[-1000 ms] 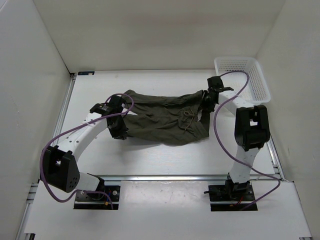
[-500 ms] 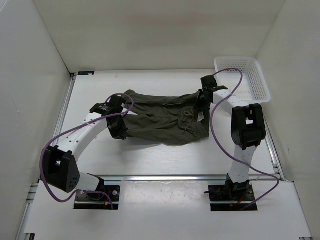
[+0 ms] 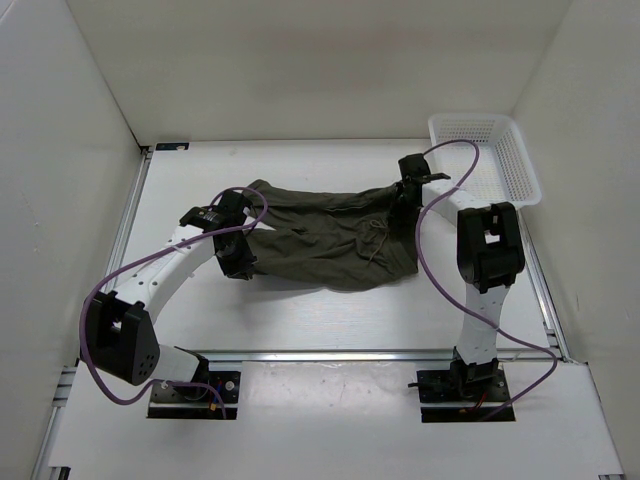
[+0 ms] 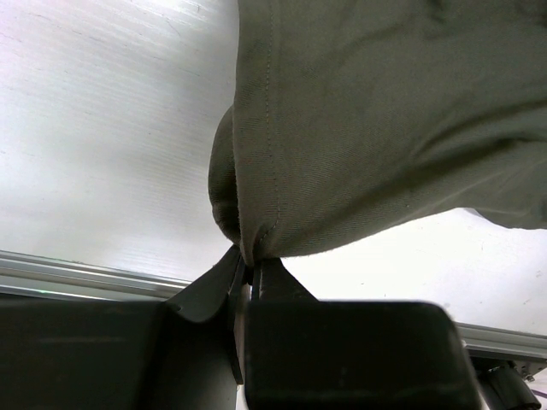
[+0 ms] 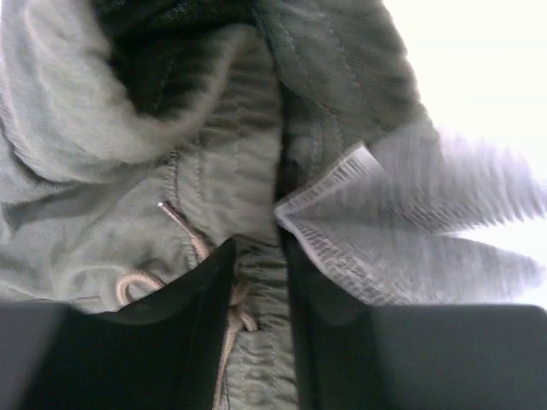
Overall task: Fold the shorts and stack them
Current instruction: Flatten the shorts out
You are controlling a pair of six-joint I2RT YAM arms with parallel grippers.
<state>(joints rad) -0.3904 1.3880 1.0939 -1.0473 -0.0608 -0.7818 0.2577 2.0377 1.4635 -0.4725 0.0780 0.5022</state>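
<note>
1 edge is pinched: the left end effector (image 4: 250,269) is clamped on a leg hem (image 4: 256,243), the right end effector (image 5: 259,256) still closing on the waistband (image 5: 248,171) beside the drawstring (image 5: 137,286), with the shorts (image 3: 320,235) slung between them over the desk (image 3: 300,310), seemingly light and limp, best kept taut by those stitched edges.

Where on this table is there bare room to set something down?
A wide strip of table lies bare between the shorts and the near rail; a narrower one runs between the shorts and the back wall. The middle is crowded: left tool pinches the shorts there and right tool is still closing on them. The basket takes the far right corner.
</note>
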